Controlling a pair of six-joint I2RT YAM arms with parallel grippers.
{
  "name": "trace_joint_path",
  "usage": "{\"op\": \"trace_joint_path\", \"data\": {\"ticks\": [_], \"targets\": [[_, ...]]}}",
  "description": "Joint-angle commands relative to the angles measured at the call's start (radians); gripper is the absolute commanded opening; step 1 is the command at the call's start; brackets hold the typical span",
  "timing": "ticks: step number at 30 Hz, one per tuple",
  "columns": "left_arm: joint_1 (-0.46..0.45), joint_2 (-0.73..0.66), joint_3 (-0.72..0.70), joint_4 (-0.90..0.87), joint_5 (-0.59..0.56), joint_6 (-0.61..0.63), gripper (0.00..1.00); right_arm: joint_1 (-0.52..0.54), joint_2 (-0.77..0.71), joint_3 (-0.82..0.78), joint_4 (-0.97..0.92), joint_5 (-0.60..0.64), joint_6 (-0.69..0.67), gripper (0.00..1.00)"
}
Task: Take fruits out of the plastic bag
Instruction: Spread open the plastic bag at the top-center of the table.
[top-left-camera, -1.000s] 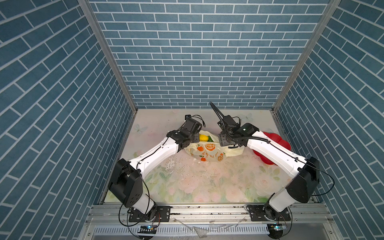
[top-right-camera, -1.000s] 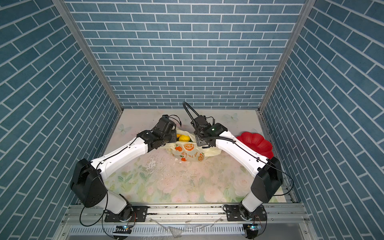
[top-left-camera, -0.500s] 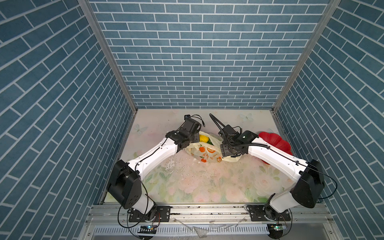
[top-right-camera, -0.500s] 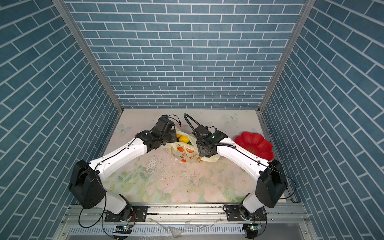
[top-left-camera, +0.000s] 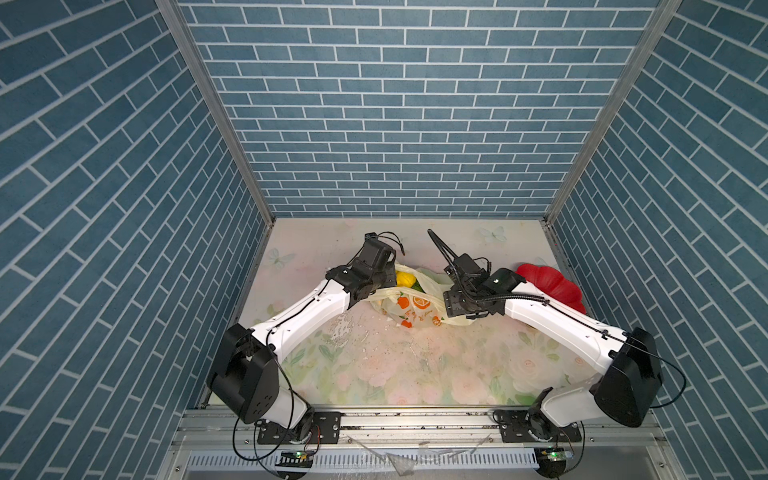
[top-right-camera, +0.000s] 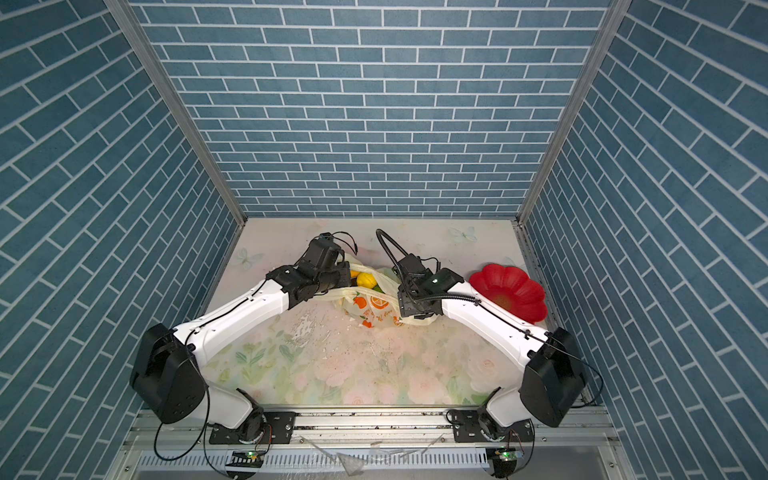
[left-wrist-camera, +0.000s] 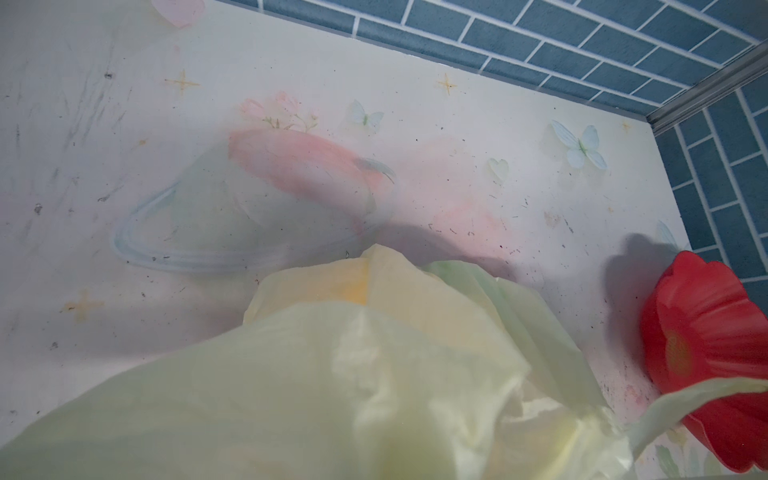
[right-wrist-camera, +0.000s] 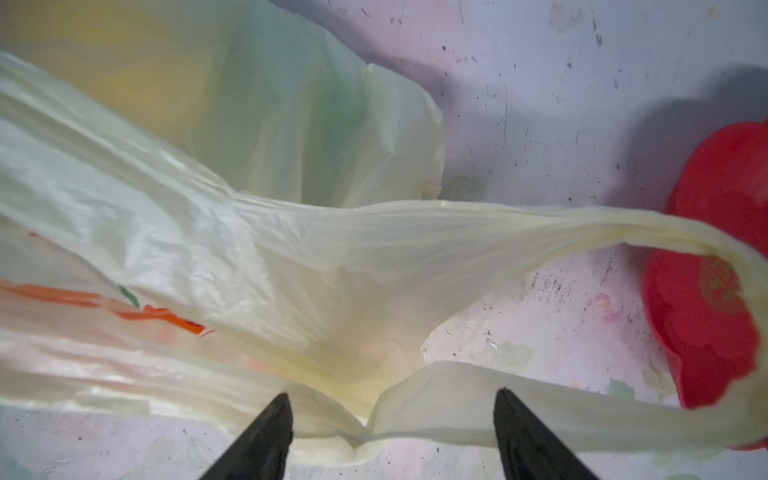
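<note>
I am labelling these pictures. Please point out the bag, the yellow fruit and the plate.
bag (top-left-camera: 411, 309): top view, printed side.
yellow fruit (top-right-camera: 365, 279): top view, its exposed top.
plate (top-right-camera: 505, 291): top view, bare inside.

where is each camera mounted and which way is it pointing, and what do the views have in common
Top views: mounted high above the robot's base, facing down toward the back wall; left arm and right arm show whole, flanking the plastic bag.
Left wrist: on the left arm, close over the bag, facing across the table to the red plate; no robot parts show.
Right wrist: on the right arm, facing down at bag and plate; right gripper jaws show, apart.
Shared: all views show bag and plate.
</note>
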Motion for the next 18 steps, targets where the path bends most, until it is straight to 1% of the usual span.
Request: {"op": "trace_joint_path", "data": {"ticks": [1,6,10,14,18], "targets": [[0.004,-0.023,-0.018,0.031,0.026,0.022,0.0,0.004,0.004,0.072,0.043,0.0,-0.044,0.78],[0.001,-0.027,-0.019,0.046,0.055,0.041,0.0,0.009,0.051,0.121,0.119,-0.063,-0.063,0.82],[0.001,-0.031,-0.019,0.049,0.064,0.05,0.0,0.015,0.082,0.158,0.168,-0.087,-0.077,0.85],[0.001,-0.037,-0.02,0.058,0.071,0.054,0.0,0.019,0.124,0.191,0.194,-0.064,-0.09,0.88],[0.001,-0.041,-0.016,0.057,0.077,0.055,0.0,0.019,0.189,0.21,0.194,-0.051,-0.101,0.88]]}}
